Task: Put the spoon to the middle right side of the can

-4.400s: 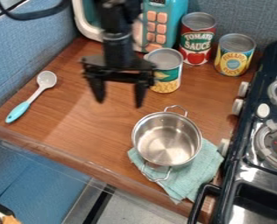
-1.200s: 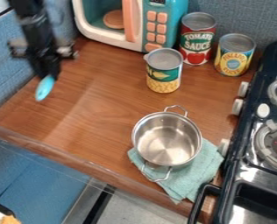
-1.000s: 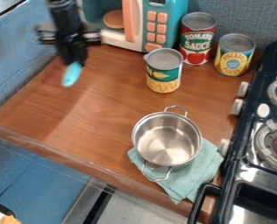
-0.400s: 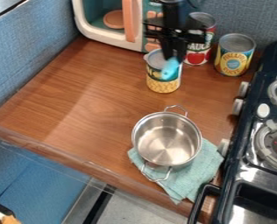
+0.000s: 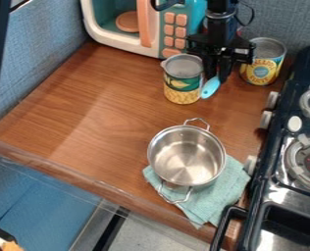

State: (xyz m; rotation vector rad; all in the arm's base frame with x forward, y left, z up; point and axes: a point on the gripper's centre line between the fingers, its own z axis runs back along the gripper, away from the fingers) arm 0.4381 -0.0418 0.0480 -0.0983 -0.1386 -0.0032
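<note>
Tabletop point(image 5: 86, 108) carries the job; stove point(image 5: 283, 196) runs along its right edge, toy microwave point(image 5: 170, 34) sits at the far side. Folded cloth point(image 5: 233, 181) lies near right, with steel pot point(image 5: 187, 159) on it, well clear of our drop spot.

End effector point(image 5: 217, 73) is far, right of centre, pointing down and clenched on the spoon. We see green-and-yellow can point(image 5: 182, 81) just left of it, corn pictured low on the label. Yellow can point(image 5: 262, 62) is to the right, blue patch on its label; both labels carry print.

Spoon point(image 5: 211, 87): blue handle sticks out below the end effector, just beside the green-and-yellow can's right side. Long axis slants from far right down to near left, handle end toward us. Bowl is hidden, and we can't tell whether the handle touches the can or how high it hangs.

We judge the carry nearly done: sideways position looks about right, so next is to lower and let go. Risk: handle clips the can on the way down; we'd nudge slightly right first.
</note>
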